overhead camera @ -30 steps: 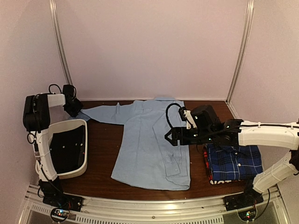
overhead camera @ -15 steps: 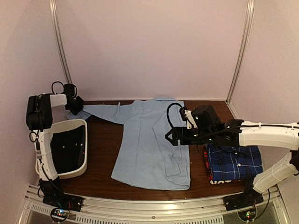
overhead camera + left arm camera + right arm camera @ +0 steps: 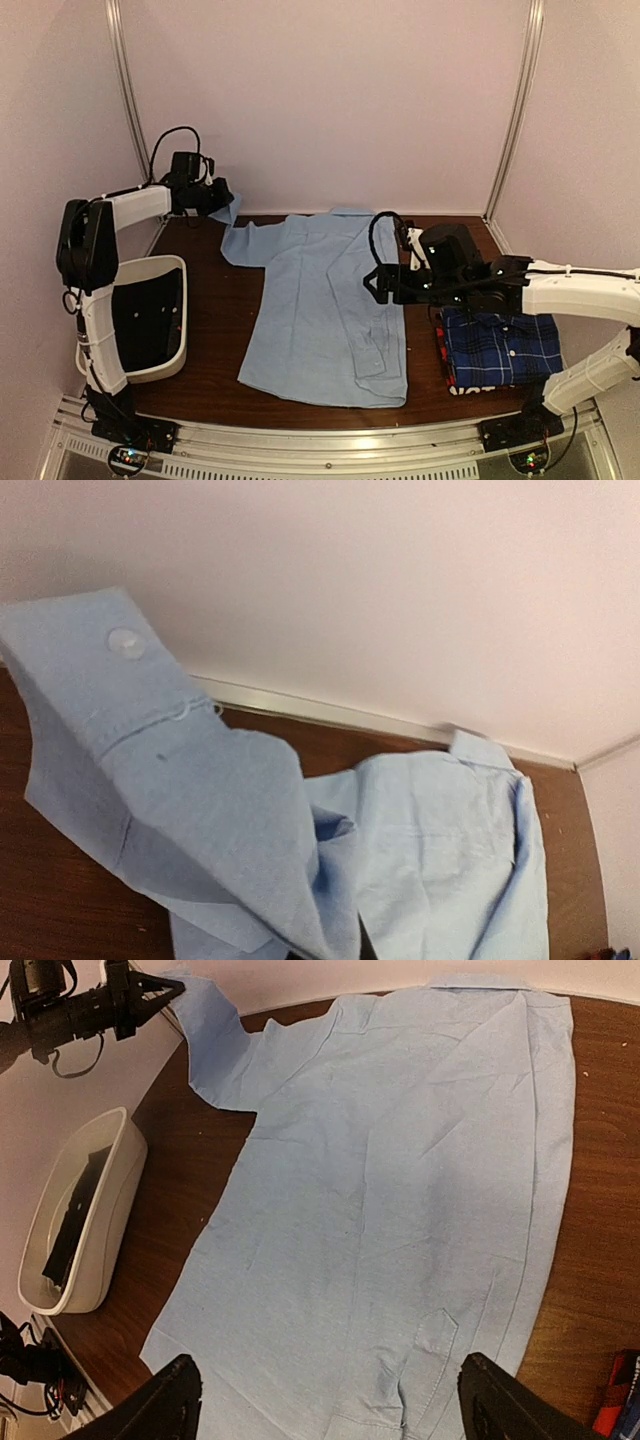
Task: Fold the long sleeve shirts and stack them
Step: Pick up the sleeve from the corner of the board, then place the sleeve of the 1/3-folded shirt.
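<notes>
Top external: the light blue shirt lies flat, front down, mid-table, collar toward the far wall. My left gripper is pressed together on the shirt's sleeve and holds it off the wood at the far left. My right gripper hangs over the shirt's right edge, fingers spread, holding nothing. The plaid shirt sits folded at the near right on top of a red-and-black shirt. The white bin stands near left.

Left wrist: my own fingertips just show at the bottom edge. The cuff fills the left side, raised, with one white button facing the camera. The sleeve drapes down to the shirt body behind.

Right wrist: both fingertips stand wide apart above the shirt's lower half, clear of the cloth.

Change since a second ago: the sleeve lay stretched flat toward the far left corner; it is now lifted and drawn in toward the body. The left jaws have closed. The right arm has barely moved.
</notes>
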